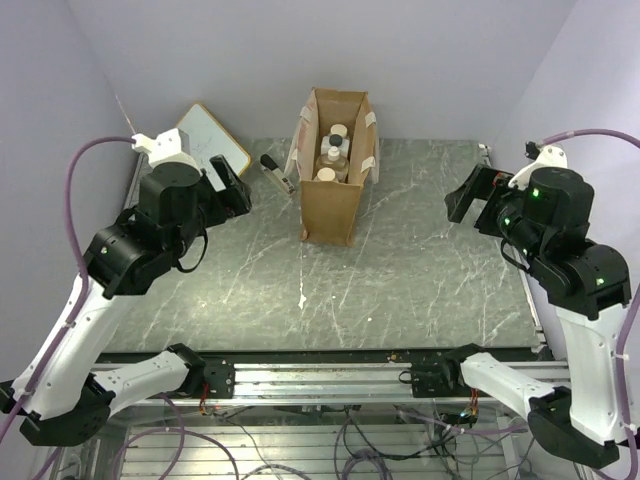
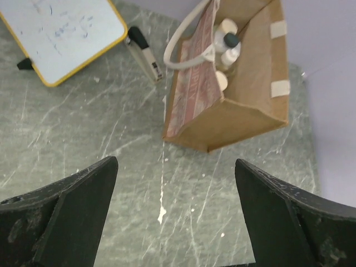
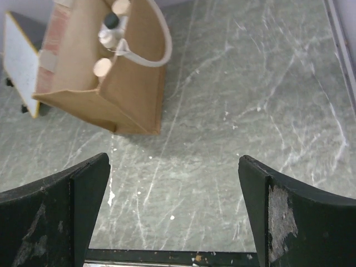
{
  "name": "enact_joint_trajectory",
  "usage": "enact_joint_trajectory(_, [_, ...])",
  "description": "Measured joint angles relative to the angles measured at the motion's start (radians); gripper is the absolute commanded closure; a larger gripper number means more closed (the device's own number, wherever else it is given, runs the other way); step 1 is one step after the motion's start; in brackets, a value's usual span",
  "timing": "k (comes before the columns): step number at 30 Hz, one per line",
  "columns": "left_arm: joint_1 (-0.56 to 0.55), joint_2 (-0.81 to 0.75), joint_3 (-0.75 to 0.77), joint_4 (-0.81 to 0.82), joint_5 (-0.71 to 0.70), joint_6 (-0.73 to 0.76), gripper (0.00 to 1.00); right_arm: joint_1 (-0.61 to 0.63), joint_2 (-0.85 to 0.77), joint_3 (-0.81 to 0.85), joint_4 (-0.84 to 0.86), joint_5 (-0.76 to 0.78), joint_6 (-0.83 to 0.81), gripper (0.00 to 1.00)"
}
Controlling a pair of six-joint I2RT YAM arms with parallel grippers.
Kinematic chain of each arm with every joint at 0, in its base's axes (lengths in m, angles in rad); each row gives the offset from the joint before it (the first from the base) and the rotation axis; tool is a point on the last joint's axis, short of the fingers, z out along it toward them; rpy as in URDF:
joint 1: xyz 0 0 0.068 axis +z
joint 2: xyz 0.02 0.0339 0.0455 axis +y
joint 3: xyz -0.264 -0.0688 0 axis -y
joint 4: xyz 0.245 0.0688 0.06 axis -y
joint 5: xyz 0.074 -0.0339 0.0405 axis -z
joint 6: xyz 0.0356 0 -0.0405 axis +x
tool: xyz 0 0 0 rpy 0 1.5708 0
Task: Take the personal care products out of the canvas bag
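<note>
Tan canvas bag point(image 1: 331, 200); yellow-framed whiteboard point(image 1: 213, 139); green-marbled table point(image 1: 420, 290).

Light: bright, even and diffuse, from overhead.
Shadow: only a faint, soft-edged one on the table point(image 1: 420, 280) at the foot of the canvas bag point(image 1: 330, 205).
Glare: whiteboard point(image 2: 61, 33) left of the bag nearly washed out; metal rail point(image 1: 320, 378), well nearer than the bag, shines.
Focus: top view sharp; personal care products point(image 3: 110, 25) inside the bag soft in the right wrist view.
Exposure: left gripper point(image 2: 176, 161) and right gripper point(image 3: 173, 157) fingers dark, little detail.
Distortion: wide-angle; bag walls splay upward.
</note>
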State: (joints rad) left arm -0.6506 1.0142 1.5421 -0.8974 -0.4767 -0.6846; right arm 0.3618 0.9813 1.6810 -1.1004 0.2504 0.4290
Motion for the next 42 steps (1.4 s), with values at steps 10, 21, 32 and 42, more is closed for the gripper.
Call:
enact_joint_trajectory(10, [0.06, 0.014, -0.121, -0.012, 0.156, -0.065, 0.01, -0.112, -0.016, -0.126, -0.01, -0.046, 0.003, 0.0])
enact_joint_trajectory(21, [0.081, 0.059, -0.184, 0.032, 0.349, -0.163, 0.01, -0.148, -0.093, -0.285, 0.032, -0.142, -0.022, 0.0])
enact_joint_trajectory(32, [0.086, 0.301, -0.059, 0.139, 0.503, -0.184, 0.01, -0.153, 0.071, -0.28, 0.26, -0.384, 0.009, 0.0])
enact_joint_trajectory(42, [0.13, 0.628, 0.175, 0.181, 0.541, -0.141, 0.04, -0.15, 0.403, -0.207, 0.465, -0.549, 0.111, 0.0])
